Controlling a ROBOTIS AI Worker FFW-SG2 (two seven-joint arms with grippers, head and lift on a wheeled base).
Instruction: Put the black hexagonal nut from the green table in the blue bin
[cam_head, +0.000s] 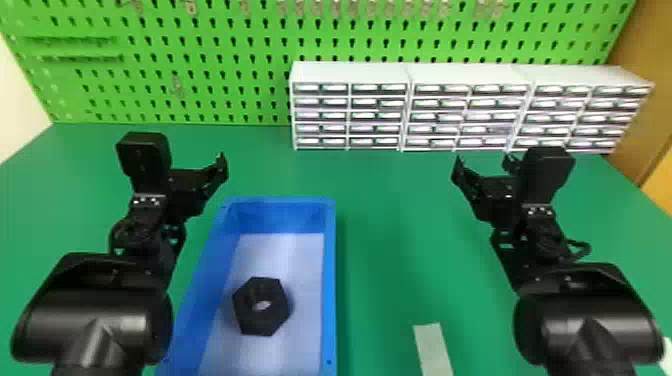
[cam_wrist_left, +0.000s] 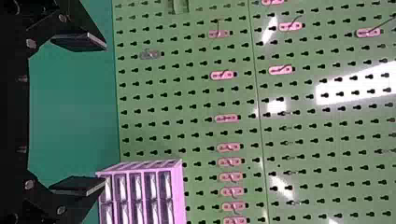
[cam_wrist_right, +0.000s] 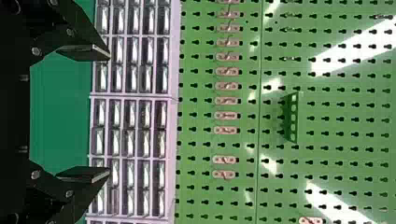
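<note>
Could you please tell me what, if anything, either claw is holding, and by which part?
Nothing is held: the left claw and right claw are open and empty.

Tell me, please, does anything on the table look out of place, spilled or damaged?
Nothing looks spilled or damaged. The black hexagonal nut lies inside the blue bin, as the task wants. Only the pale strip on the green table seems slightly odd: its purpose is unclear.
</note>
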